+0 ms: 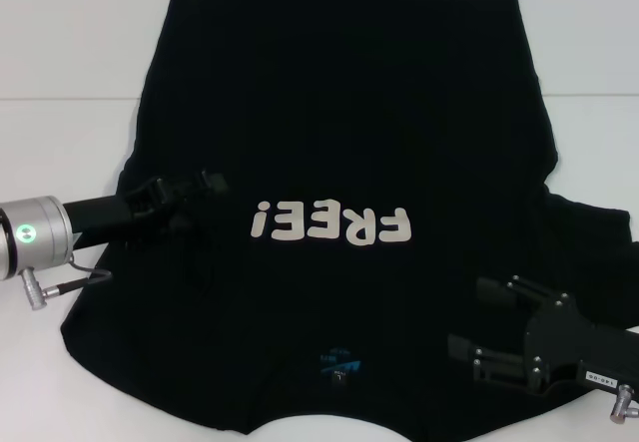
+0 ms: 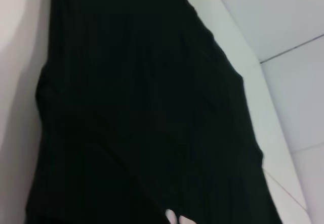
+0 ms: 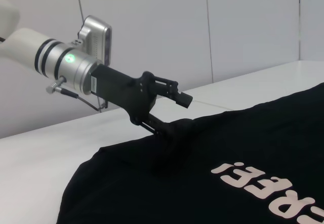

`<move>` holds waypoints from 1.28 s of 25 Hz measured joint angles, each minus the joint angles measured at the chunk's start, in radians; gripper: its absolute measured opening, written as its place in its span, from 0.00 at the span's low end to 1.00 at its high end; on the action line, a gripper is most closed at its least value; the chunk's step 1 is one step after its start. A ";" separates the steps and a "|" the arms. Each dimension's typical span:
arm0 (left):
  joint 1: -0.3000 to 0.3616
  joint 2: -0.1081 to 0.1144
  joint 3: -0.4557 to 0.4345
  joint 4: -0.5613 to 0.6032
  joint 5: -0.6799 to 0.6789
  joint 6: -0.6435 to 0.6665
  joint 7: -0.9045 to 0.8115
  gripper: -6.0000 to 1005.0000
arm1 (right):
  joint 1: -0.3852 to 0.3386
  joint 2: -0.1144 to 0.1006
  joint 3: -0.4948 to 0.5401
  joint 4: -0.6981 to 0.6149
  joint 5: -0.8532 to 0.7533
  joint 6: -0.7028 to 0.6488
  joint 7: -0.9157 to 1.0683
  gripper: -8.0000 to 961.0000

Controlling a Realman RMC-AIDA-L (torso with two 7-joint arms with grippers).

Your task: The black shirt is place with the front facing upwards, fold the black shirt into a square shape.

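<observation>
Black shirt [image 1: 349, 143] lies front up on the white table [image 1: 60, 63], "FREE!" lettering [image 1: 331, 224] facing me, collar and blue neck label [image 1: 337, 360] at my near edge. My left gripper [image 1: 195, 201] is over the shirt's left sleeve area with fingers apart, the lower one down in bunched fabric, the upper one [image 3: 178, 95] clear above it. My right gripper [image 1: 489, 327] hovers near the right shoulder, fingers spread, holding nothing.

A bare lab or test room — a plain white flat tabletop [image 1: 70, 153] backed by smooth pale wall panels [image 3: 152, 32] with thin vertical seams — no household furnishings visible anywhere.
</observation>
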 joint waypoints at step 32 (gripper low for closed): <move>0.113 -0.051 -0.003 0.080 -0.184 0.168 0.570 0.86 | -0.014 -0.005 0.117 -0.019 0.011 -0.010 0.110 0.93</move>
